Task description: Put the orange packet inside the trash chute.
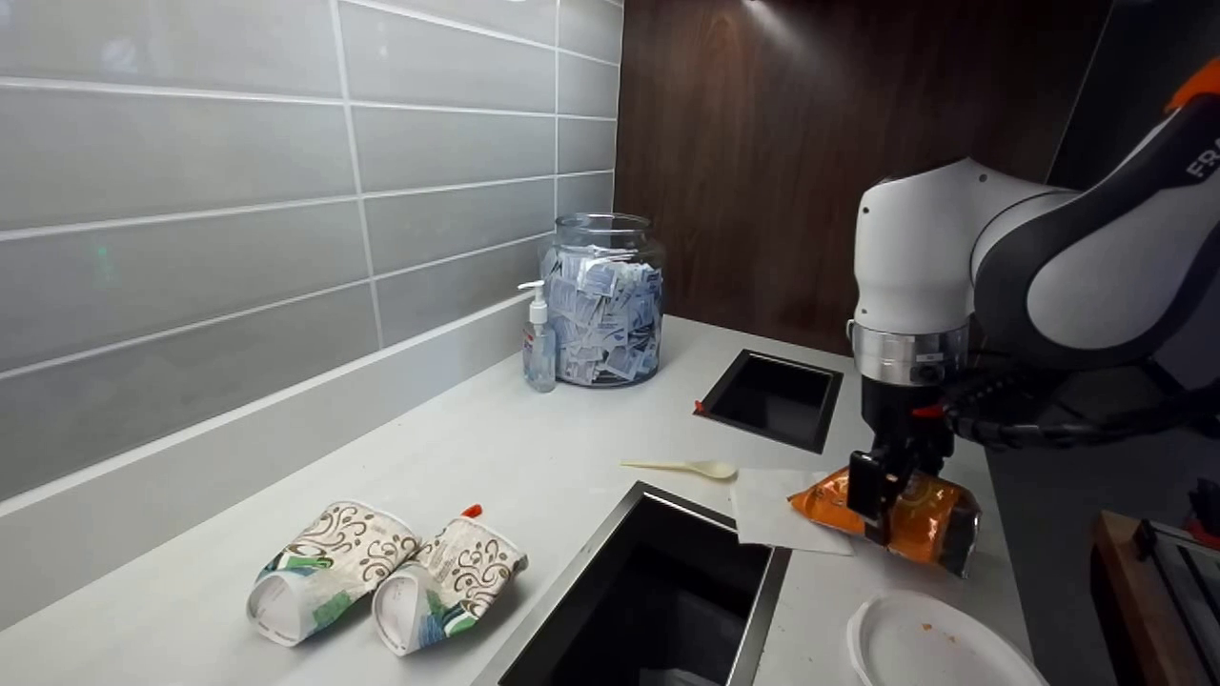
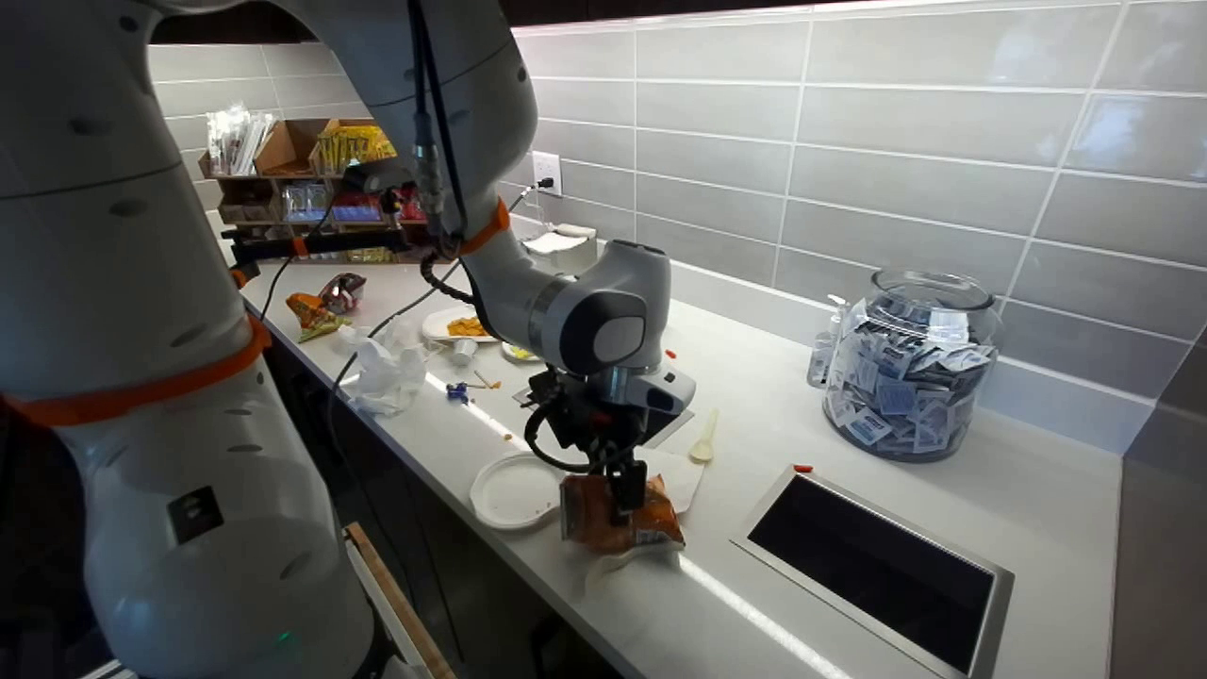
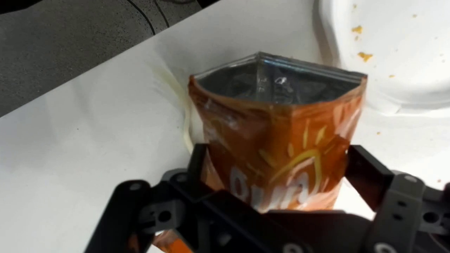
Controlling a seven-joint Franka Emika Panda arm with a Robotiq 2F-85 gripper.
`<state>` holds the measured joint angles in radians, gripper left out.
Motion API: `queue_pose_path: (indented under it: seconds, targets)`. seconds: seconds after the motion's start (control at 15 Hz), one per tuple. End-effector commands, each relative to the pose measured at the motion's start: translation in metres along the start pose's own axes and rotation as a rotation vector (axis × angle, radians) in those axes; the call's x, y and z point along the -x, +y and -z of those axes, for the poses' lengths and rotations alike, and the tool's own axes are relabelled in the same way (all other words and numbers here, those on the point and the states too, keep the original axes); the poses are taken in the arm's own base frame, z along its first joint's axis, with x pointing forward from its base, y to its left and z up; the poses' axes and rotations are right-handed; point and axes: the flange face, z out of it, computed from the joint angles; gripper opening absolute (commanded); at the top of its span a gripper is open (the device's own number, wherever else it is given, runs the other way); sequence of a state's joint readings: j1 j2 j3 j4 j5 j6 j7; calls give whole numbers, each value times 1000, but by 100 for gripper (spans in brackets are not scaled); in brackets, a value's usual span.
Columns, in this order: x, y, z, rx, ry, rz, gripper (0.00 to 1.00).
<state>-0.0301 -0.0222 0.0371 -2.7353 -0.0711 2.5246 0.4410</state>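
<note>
The orange packet (image 1: 929, 514) is crumpled, with a silver inside. In the wrist view the packet (image 3: 246, 123) has its open mouth facing up the picture. My gripper (image 3: 276, 151) has one finger on each side of it, wide open and not pinching it. The packet (image 2: 589, 514) is low at the counter; whether it touches the counter I cannot tell. Two black framed openings are set in the counter: the near chute (image 1: 763, 610) and the far chute (image 1: 826, 410) by the jar, which also shows in an exterior view (image 2: 990, 613). Which is meant I cannot tell.
A white plate (image 1: 915, 657) with crumbs stands beside the packet. A napkin (image 1: 782, 524) and a spoon (image 1: 705, 468) lie near. Crushed paper cups (image 1: 329, 572), a glass jar (image 1: 605, 314) and a pump bottle (image 1: 540, 353) stand along the wall. Other wrappers (image 2: 306, 316) lie further off.
</note>
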Motion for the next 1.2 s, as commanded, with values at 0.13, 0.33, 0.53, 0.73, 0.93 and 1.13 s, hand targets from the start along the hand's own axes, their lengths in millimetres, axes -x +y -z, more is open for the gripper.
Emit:
queue_pose_path:
  seconds: [0.13,0.33,0.53,0.73,0.93,1.13]
  targets:
    - [0,4,-15,5,3,-7,100]
    - [0,5,-18,4,-10,-15,91]
    - [-1,6,-20,4,-16,-32,58]
    - [-1,7,-21,4,-20,-38,33]
    - [-1,7,-21,3,-21,-39,12]
    - [-1,6,-21,4,-21,-40,0]
